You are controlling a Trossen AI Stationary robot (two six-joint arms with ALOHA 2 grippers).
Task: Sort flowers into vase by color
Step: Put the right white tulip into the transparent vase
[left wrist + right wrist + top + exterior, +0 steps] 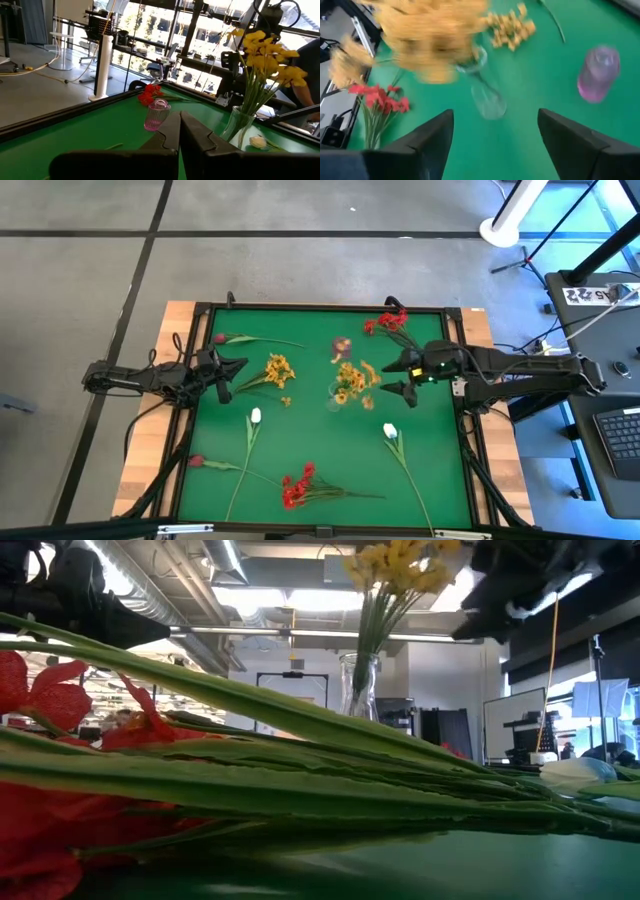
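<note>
A clear glass vase (337, 393) stands mid-table with yellow blossom stems (354, 378) upright in it; the same vase (239, 125) shows in the left wrist view. A small pink vase (342, 348) stands just behind it. Lying on the green mat are another yellow cluster (278, 370), red clusters (390, 320) (297, 485), white tulip buds (256, 417) (390, 431) and maroon buds (220, 338) (196, 462). My right gripper (495, 112) is open, level, just right of the clear vase (487, 95), touching nothing. My left gripper (179, 135) is shut, left of the loose yellow cluster.
A raised dark frame (320, 307) borders the mat on all sides. In the low view, the near red blossoms (60, 700) and their long green stems (300, 780) lie close across the front. A red cluster lies between the two white tulips.
</note>
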